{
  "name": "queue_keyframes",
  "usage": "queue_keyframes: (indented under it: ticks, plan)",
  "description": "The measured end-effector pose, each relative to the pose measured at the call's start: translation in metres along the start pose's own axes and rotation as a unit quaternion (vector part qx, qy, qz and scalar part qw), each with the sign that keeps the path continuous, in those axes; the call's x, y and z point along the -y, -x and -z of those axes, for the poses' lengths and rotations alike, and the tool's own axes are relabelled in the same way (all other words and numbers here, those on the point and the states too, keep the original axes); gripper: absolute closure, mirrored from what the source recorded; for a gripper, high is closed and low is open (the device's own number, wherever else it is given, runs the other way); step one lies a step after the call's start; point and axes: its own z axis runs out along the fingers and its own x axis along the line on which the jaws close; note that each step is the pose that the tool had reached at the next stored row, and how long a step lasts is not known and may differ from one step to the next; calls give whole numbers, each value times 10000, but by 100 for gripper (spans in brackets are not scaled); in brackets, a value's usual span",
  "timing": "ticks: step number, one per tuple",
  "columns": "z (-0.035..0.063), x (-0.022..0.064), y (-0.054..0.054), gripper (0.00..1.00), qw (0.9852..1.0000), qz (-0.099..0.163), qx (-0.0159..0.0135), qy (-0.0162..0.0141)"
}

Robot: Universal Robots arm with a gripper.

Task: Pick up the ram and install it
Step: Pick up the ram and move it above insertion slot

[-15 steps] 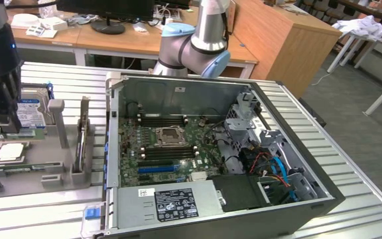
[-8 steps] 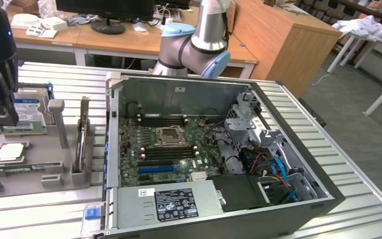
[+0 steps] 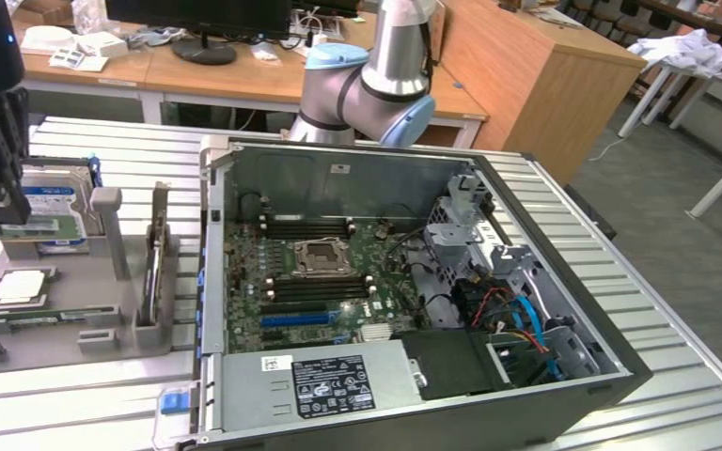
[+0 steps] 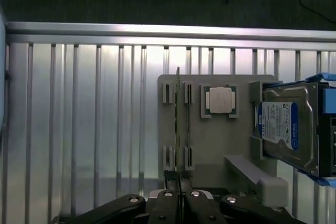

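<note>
The ram point(image 4: 178, 129) looks green; the hard drive point(image 4: 286, 129) silver, blue-labelled.

Exterior cam: mounted high, looking down at an angle across the slatted table point(image 3: 687, 413) into the open PC case point(image 3: 336, 150). Mid distance, with the arm point(image 3: 386, 75) base on the far side and office desks point(image 3: 211, 80) behind. The grey fixture point(image 3: 72, 315) sits at the exterior view's left, partly cut by the frame edge. Wrist cam: looks down past the gripper point(image 4: 178, 182), close in, so the ram point(image 4: 178, 124) reads edge-on. Shared area — the fixture point(image 4: 210, 145), its hard drive point(image 3: 54, 202) point(image 4: 286, 127), its CPU point(image 3: 20, 287) point(image 4: 219, 99), plus the table point(image 4: 79, 129) slats beside them.
</note>
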Motion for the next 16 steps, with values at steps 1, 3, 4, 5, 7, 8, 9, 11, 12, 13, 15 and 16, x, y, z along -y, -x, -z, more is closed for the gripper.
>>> queue_keyframes:
  ticks: [1, 3, 4, 5, 7, 8, 9, 11, 12, 13, 15, 16]
  plan:
    - [19, 0, 1, 89, 10000, 0, -1, 1]
    - [50, -1, 1, 89, 10000, 0, 0, 1]
    - [65, -1, 1, 89, 10000, 0, 1, 0]
    - [77, -1, 1, 89, 10000, 0, 2, 0]
    - [82, -1, 2, 89, 10000, 1, 5, 0]
    - [82, -1, 2, 89, 10000, 1, 5, 0]
    - [83, -1, 2, 89, 10000, 1, 5, 0]
    - [83, -1, 2, 89, 10000, 1, 5, 0]
    - [84, 1, 2, 89, 10000, 2, 5, 1]
    - [86, 9, 1, 89, 10000, 3, 4, 3]
    - [84, 48, 2, 89, 10000, 1, 5, 0]
    - [86, 72, 1, 89, 10000, 2, 4, 1]
